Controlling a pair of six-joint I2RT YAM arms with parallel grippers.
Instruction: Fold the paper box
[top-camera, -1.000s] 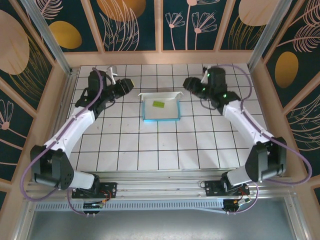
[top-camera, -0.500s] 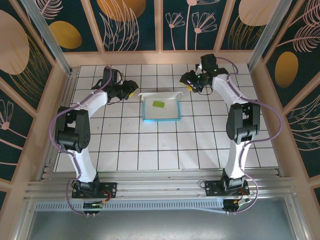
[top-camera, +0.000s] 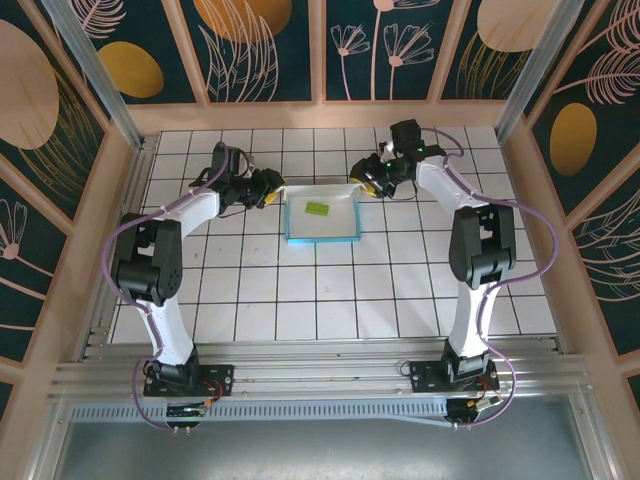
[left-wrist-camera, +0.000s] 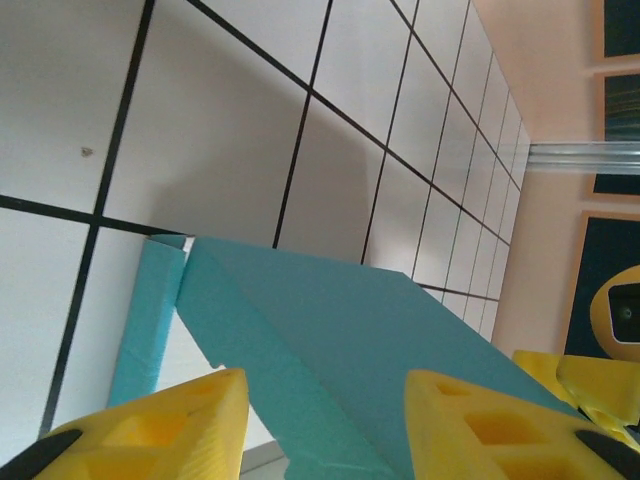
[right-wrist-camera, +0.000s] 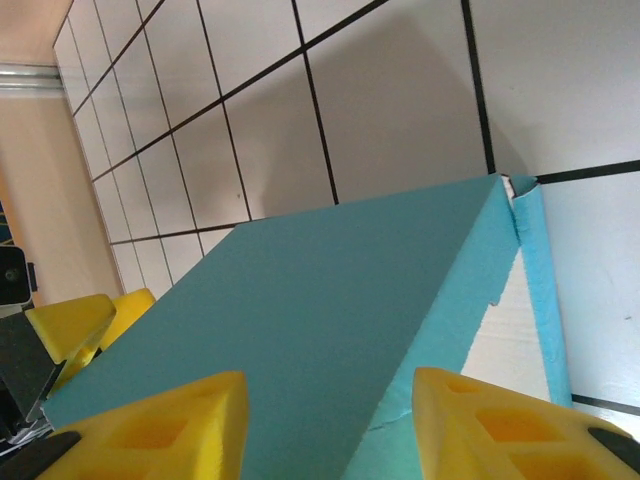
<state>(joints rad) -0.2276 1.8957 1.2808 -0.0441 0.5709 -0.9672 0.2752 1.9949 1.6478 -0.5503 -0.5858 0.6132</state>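
Robot test cell, lab or workshop type, not home or shop. White surface (top-camera: 330, 300) marked with black grid, boxed in by pale wooden frame (top-camera: 318, 115). Printed panels (top-camera: 260, 50) behind far edge and both side edges: dark teal, gold ovals, line-drawn leaves. Aluminium rails (top-camera: 320, 372) along near edge; left arm base (top-camera: 185, 378) and right arm base (top-camera: 450, 375) bolted on. Purple cables (top-camera: 552, 265) loop free. Slotted strip (top-camera: 320, 410) below rails, probably cable duct.
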